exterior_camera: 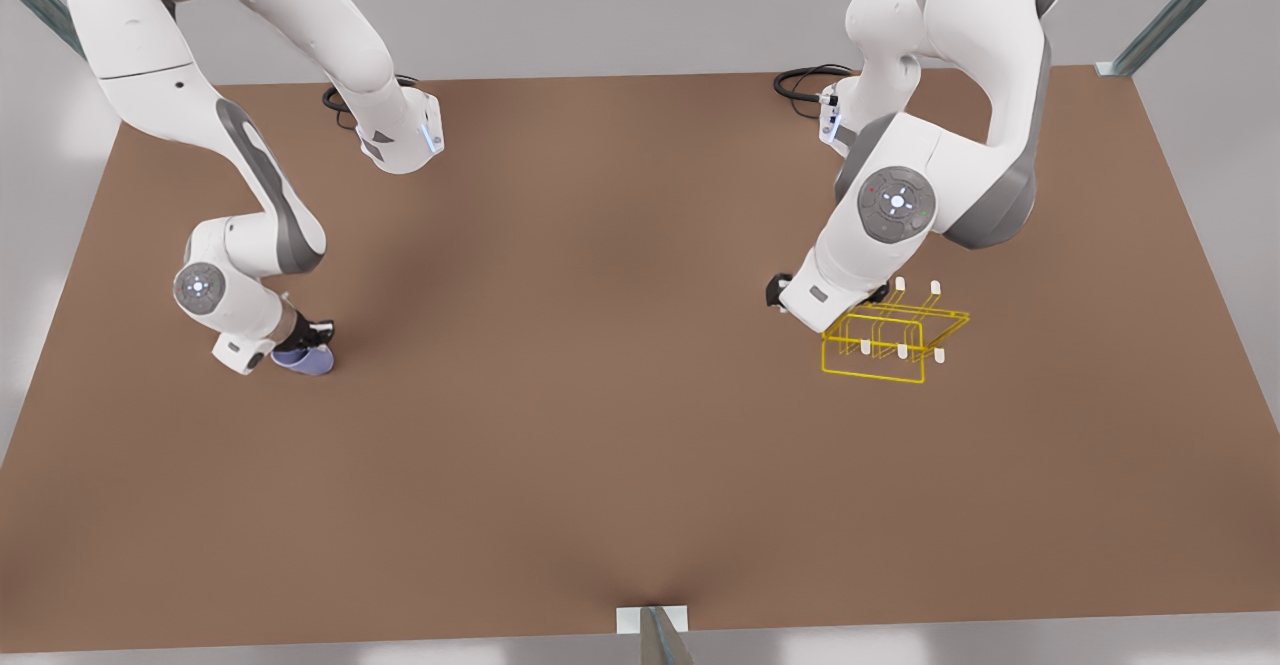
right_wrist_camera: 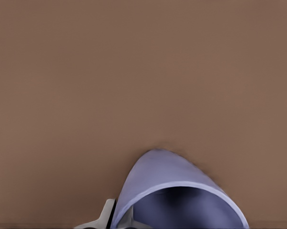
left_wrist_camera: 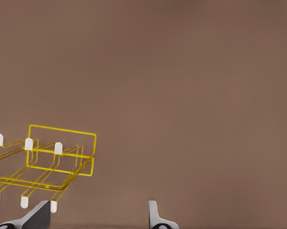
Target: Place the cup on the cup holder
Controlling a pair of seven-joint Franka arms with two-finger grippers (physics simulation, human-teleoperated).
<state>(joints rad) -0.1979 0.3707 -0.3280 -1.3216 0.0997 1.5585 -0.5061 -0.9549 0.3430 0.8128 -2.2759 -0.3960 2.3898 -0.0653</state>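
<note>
The pale lavender-blue tapered cup (exterior_camera: 303, 359) lies on the brown counter (exterior_camera: 600, 395) toward the edge at the front view's left, well apart from the yellow wire cup holder with white-tipped prongs (exterior_camera: 893, 337), which is near the opposite edge. The right pincer (exterior_camera: 300, 343) is down at the cup. The right wrist view shows 1 finger (right_wrist_camera: 107, 213) pressed to the cup's (right_wrist_camera: 174, 188) outer wall at the rim, so it appears clamped on the cup wall, the other finger inside the cup's mouth. The left pincer (left_wrist_camera: 99, 214) hangs just beside the holder (left_wrist_camera: 46, 160), fingers apart and empty.

Judgement: the step in hand is securing and lifting the cup. The lift should be straight up before crossing the counter, with the mouth turned down over a prong.

The front view gives the spacing between cup and holder. The wrist views give finger contact and the cup's open mouth facing the camera.
</note>
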